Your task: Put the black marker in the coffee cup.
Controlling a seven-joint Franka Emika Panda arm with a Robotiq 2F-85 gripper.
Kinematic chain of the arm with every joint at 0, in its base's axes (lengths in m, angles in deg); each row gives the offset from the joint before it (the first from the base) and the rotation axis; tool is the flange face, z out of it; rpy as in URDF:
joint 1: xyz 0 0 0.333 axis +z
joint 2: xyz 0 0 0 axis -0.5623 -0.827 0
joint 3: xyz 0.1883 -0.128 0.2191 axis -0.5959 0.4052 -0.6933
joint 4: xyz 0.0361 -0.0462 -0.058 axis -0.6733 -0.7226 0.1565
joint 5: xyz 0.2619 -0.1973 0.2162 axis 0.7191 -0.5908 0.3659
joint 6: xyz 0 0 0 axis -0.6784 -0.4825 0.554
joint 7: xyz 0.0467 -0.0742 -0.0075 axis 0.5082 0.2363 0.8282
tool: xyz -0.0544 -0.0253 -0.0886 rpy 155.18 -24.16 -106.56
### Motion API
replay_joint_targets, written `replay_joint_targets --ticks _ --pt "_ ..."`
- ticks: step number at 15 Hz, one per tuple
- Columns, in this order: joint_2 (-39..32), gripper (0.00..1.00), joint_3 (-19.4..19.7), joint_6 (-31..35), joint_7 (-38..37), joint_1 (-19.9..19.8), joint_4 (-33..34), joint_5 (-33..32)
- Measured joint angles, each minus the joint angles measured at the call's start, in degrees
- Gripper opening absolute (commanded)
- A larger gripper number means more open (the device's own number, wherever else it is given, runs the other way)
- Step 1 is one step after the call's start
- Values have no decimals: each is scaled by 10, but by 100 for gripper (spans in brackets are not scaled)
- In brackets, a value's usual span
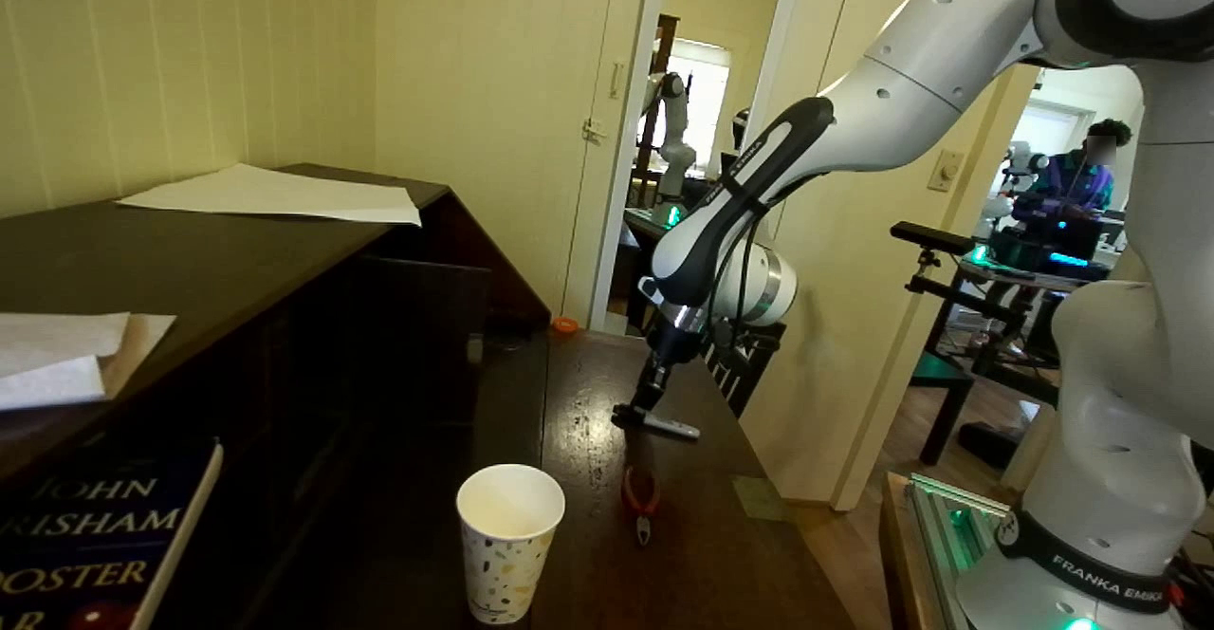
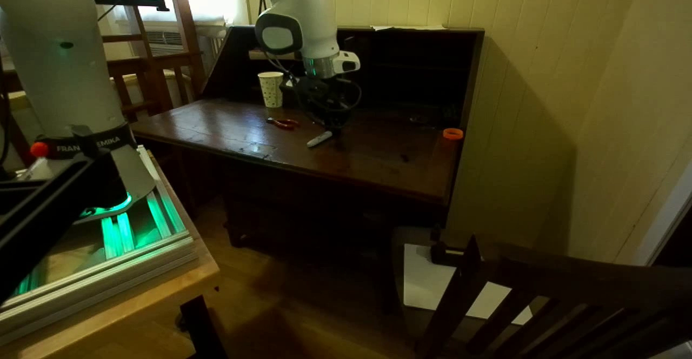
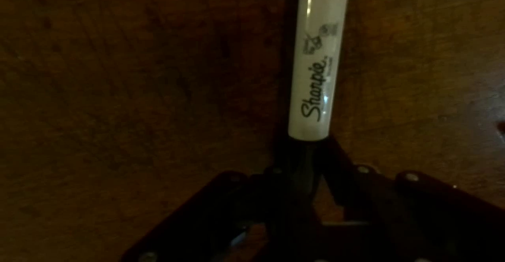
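The black marker is a Sharpie with a pale grey-white body and a black cap end. Its body shows in both exterior views and large in the wrist view. My gripper is low over the desk, its fingers still closing around the marker's cap end in the wrist view. The cap is mostly hidden among the dark fingers. The marker lies nearly level; I cannot tell whether it touches the desk. The coffee cup, white with speckles, stands upright on the desk, apart from the gripper, and also shows here.
Red-handled pliers lie on the desk between the marker and the cup. An orange ring sits near the desk's end. The dark desk hutch bears papers. A book is at the near left of that view.
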Motion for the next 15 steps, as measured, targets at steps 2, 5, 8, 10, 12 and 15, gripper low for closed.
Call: replay_joint_targets --ticks 2,5,8,10,12,15 --pt "0 6 0 0 0 -1 1 0" --pt "23 6 -7 0 1 8 -1 0" --pt "102 6 -29 0 5 33 -8 -1" --pt "157 6 -52 0 5 55 -11 -1" --pt "202 6 -80 0 5 81 -8 -1" --pt "230 6 -118 0 15 126 23 2"
